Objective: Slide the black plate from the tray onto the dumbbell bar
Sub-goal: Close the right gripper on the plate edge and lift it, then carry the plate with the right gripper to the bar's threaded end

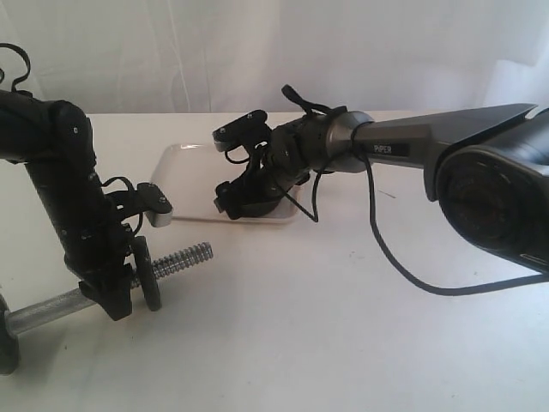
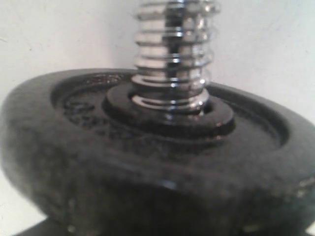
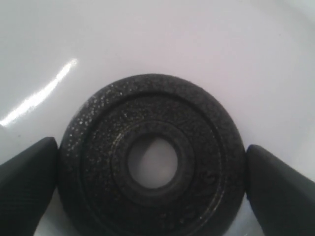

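The black plate (image 3: 152, 160) lies flat on the white tray (image 1: 184, 163), centre hole facing the right wrist camera. My right gripper (image 3: 152, 162) is closed on it, one dark fingertip (image 3: 29, 172) at each side of the rim. From outside, the right gripper (image 1: 244, 202) hangs over the tray and hides the plate. My left gripper (image 1: 116, 296) is shut on the dumbbell bar (image 1: 184, 257), holding it slanted above the table. Another black disc (image 1: 147, 273) sits on the bar beside the left gripper. The bar's threaded end (image 2: 172, 59) rises out of this disc (image 2: 147, 162).
A black end weight (image 1: 7, 339) sits on the bar's lower end at the left edge. A black cable (image 1: 386, 249) loops down from the right arm over the white table (image 1: 300, 343). A white backdrop closes off the rear.
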Available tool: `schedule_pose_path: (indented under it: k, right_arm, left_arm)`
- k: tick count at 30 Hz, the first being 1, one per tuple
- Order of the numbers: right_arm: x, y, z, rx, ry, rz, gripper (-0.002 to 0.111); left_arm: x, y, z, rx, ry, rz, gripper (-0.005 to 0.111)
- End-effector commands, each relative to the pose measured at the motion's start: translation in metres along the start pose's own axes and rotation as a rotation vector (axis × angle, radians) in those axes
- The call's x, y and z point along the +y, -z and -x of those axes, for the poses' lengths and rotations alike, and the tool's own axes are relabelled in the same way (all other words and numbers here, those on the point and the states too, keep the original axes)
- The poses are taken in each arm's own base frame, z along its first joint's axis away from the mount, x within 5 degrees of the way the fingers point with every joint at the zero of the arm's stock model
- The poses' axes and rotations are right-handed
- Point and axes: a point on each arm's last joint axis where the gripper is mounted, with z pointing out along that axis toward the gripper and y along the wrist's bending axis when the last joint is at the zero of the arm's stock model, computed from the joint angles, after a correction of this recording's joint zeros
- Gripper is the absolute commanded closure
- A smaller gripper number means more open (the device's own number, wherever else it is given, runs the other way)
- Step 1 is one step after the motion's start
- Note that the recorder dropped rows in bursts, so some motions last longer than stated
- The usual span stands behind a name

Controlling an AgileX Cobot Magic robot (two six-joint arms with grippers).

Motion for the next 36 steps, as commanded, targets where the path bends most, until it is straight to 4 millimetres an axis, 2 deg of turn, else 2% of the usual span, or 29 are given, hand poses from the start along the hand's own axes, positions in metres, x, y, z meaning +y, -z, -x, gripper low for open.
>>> schedule_pose_path:
  k: [1, 6, 18, 23, 29, 36]
  right_arm:
    - [-0.002, 0.014, -0.006, 0.104, 0.058, -0.005, 0.108]
    - [-0.005, 0.035, 0.006, 0.074, 0.02, 0.082, 0.108]
    - [-0.014, 0.062, 0.014, 0.071, -0.003, 0.153, 0.108]
    - [-0.02, 0.08, 0.02, 0.053, -0.035, 0.236, 0.108]
    - [-0.025, 0.101, 0.011, -0.002, -0.09, 0.321, 0.108]
    - [-0.029, 0.122, -0.016, -0.109, -0.179, 0.45, 0.108]
  left_arm:
    - [-0.007, 0.012, 0.002, -0.037, 0.014, -0.025, 0.107]
    - [-0.006, 0.012, 0.001, -0.035, 0.013, -0.024, 0.107]
    - [-0.006, 0.012, 0.001, -0.036, 0.011, -0.024, 0.107]
    - [-0.007, 0.012, 0.001, -0.034, 0.011, -0.025, 0.107]
    - [-0.008, 0.012, 0.004, -0.06, 0.027, -0.038, 0.107]
    - [-0.007, 0.012, 0.004, -0.064, 0.028, -0.036, 0.107]
